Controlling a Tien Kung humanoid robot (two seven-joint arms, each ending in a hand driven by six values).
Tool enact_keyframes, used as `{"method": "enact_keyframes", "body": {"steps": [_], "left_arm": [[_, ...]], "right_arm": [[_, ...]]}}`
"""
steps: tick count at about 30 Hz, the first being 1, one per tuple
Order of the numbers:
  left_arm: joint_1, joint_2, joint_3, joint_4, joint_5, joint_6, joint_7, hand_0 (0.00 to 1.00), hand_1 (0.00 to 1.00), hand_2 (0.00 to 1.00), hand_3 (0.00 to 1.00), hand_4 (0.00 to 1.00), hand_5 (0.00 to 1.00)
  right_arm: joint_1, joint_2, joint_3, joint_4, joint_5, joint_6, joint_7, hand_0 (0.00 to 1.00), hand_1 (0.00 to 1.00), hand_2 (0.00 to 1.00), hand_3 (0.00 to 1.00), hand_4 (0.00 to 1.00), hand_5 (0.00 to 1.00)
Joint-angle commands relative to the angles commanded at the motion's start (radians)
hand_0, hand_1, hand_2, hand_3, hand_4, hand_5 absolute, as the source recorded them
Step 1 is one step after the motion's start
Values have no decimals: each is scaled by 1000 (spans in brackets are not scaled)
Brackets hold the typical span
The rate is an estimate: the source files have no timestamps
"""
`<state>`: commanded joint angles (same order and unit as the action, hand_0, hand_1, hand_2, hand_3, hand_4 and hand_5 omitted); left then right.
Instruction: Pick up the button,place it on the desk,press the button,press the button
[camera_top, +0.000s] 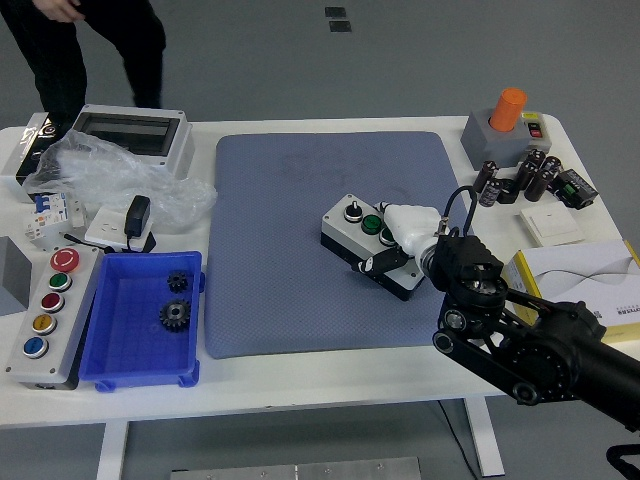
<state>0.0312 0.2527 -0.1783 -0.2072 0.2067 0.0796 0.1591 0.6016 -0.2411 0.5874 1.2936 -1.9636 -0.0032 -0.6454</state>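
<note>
White-covered right hand (408, 232) is resting on the button box (372, 242) lying on the blue-grey mat (300, 250); fingers look set astride its long sides near the middle, actual grip unclear. Probably gripping the box across its sides, to move it. White table (330, 370), grey floor (400, 60), person (95, 45) standing beyond.

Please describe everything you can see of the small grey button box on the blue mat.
The button box is a small oblong case, light grey on top with a darker base, apparently plastic. It lies flat and slanted on the blue mat, right of centre. A black knob and two green buttons show on top; the second green one is partly hidden under the right hand, whose fingers straddle the box's long sides near the middle.
</note>
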Motion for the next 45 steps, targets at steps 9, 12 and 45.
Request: {"method": "enact_keyframes", "body": {"steps": [9,12,45], "left_arm": [[-1,1,-3,0,1,5,-5,682,696,627,630,628,323],[-1,0,-4,1,2,10,-10,682,696,627,630,628,323],[4,-7,9,8,-7,18,-11,684,697,632,635,640,348]], "right_arm": [[1,-1,-16,5,-24,-16,0,290,455,416,435,782,247],[4,-4,-23,12,-38,-26,0,290,455,416,435,782,247],[143,-222,-216,194,-37,-203,203,290,518,457,342,525,73]]}}
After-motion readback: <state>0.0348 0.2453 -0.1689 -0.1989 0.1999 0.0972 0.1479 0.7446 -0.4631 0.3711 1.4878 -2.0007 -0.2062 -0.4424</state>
